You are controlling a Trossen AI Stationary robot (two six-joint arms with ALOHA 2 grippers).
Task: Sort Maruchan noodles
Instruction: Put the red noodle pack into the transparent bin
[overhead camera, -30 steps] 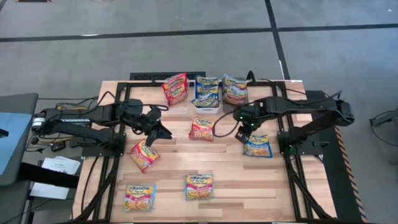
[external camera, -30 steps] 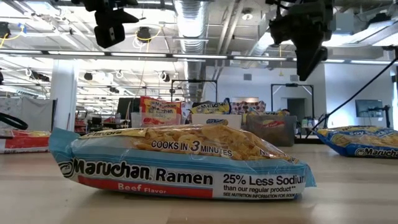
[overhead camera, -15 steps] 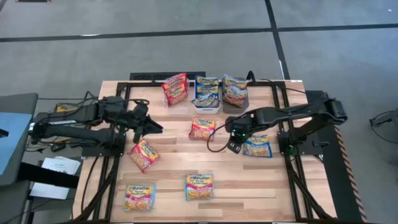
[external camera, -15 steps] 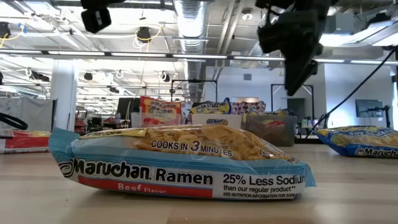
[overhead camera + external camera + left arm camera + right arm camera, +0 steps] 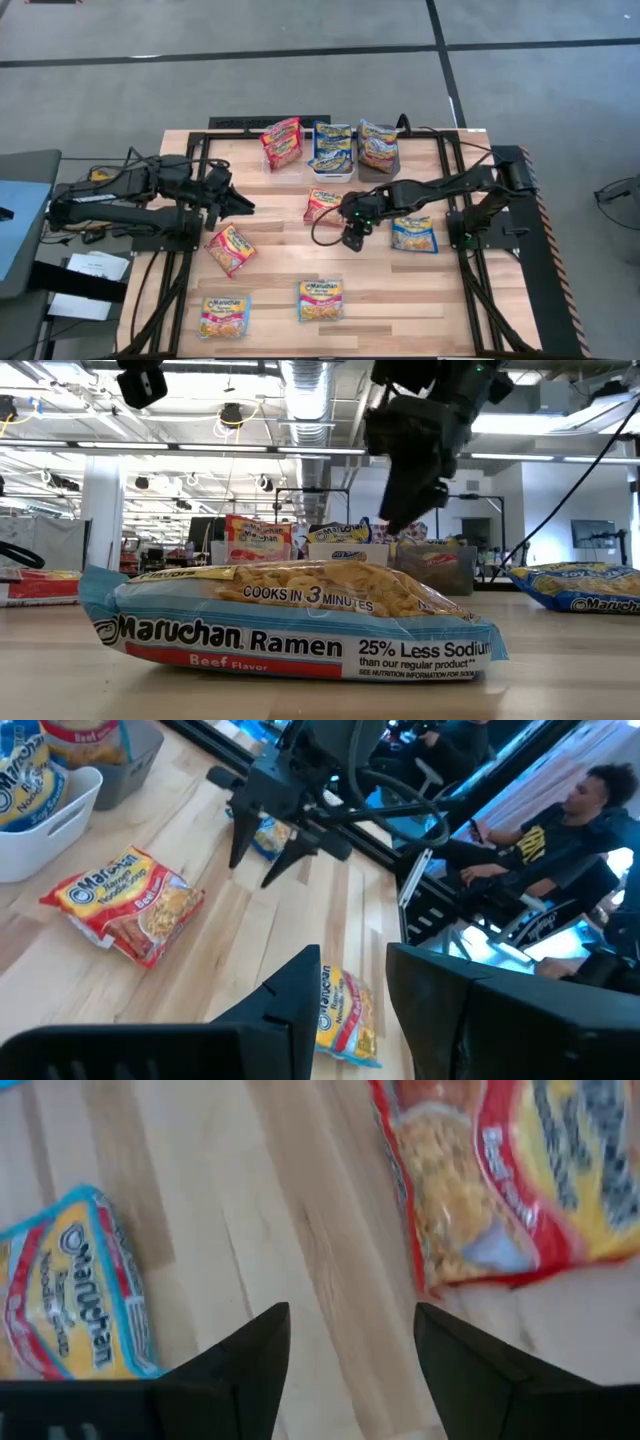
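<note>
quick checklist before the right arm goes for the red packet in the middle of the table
1. Right gripper open and empty: ok, fingers spread with bare wood between them.
2. Target in reach: ok, the red Maruchan packet lies flat just beyond the gripper.
3. Gripper centred over the packet: not ok, it hangs off the packet's edge.
4. Left gripper out of the way: ok, it hangs over the table's left side, apart from the packet.
5. Red packets' bin has room: cannot tell.
6. Neighbouring blue packet clear of the path: ok.
</note>
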